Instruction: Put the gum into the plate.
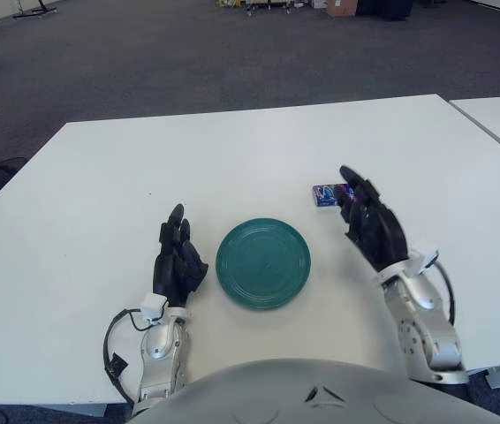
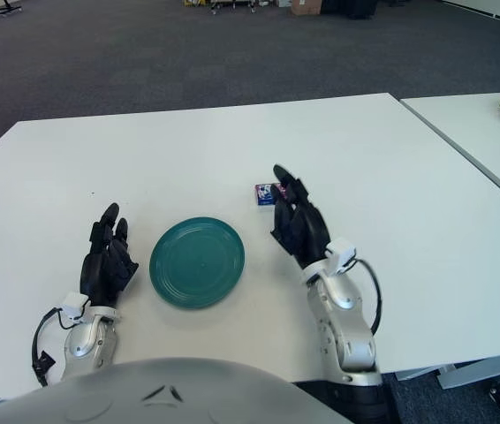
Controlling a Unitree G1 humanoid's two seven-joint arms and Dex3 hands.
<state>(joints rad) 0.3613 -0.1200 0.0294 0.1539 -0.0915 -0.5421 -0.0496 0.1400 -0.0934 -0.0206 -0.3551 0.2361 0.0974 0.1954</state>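
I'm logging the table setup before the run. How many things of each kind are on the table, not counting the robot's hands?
Plates: 1, the green plate
Gum packs: 1, the gum, by the right hand
Total: 2

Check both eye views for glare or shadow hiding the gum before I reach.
Left eye view: even light, no glare on the table; the gum shows beyond the right hand, partly covered by its fingers. Right eye view: the same, gum clear at its left end, soft shadows under the plate. Left hand rests left of the plate.
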